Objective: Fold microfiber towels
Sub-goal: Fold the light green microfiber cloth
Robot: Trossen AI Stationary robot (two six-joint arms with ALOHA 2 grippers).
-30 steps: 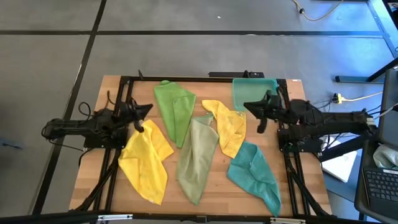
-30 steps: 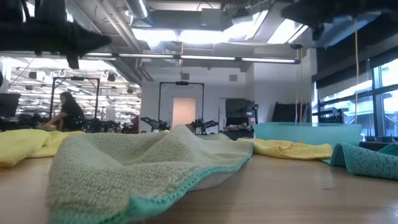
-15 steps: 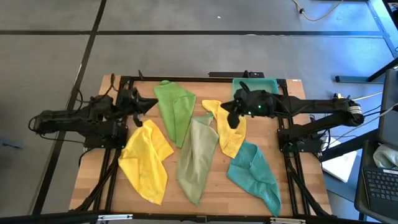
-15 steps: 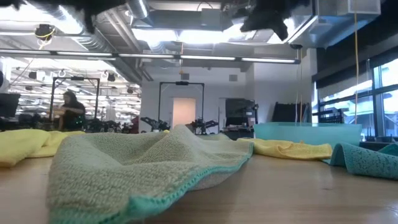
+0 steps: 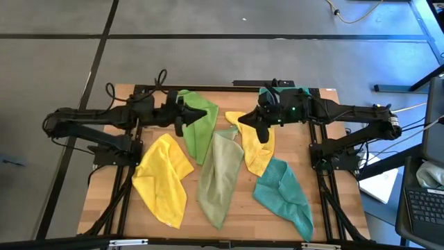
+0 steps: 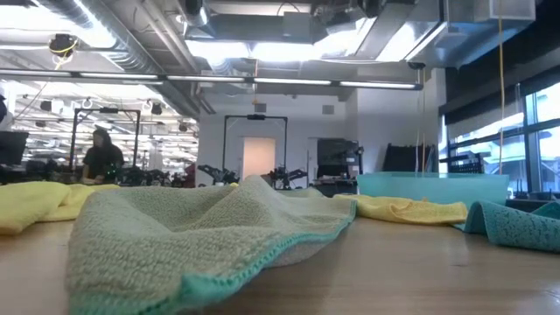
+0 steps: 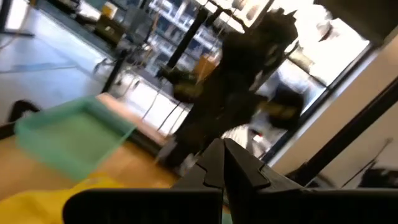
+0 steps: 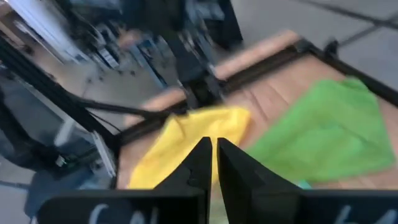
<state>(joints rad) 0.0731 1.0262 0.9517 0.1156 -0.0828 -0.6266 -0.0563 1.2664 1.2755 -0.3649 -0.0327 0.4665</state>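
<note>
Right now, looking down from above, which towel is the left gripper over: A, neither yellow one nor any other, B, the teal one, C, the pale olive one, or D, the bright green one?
D: in the high view the left gripper sits over the bright green towel at the table's far side.

One camera is looking straight down on the whole table (image 5: pixel 104 201) from high up, one is sitting low on it looking across the pale green towel (image 6: pixel 201 229) both are seeing, and two are riding the wrists.
</note>
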